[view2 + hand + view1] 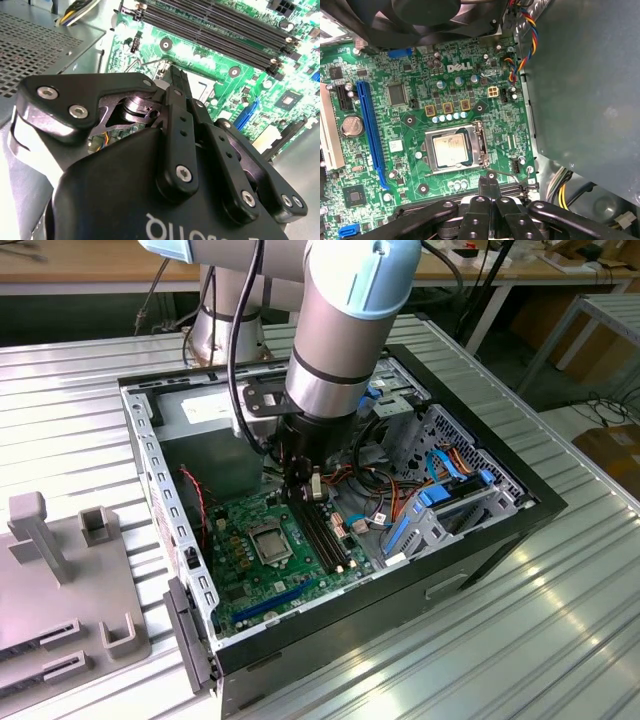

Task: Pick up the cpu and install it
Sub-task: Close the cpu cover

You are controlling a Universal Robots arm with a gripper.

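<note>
Closest to us in the second wrist view is the claw (175, 75), fingers pressed together on nothing, tips over the green circuit board (210, 50). In the first wrist view the chip (451, 150) lies just ahead of those tips, inside its socket frame (481, 145). In the exterior view the claw (303, 498) hangs inside the computer case (545, 502), chip (272, 543) just beside it. We judge that a low sideways move could scrape the board or snag the frame's thin lever (502, 172).

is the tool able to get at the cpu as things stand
Probably only its top. Nothing lies between the tool and the cpu, which sits close by in the first wrist view. But the metal socket frame surrounds its edges, so gripping its sides looks unlikely.
</note>
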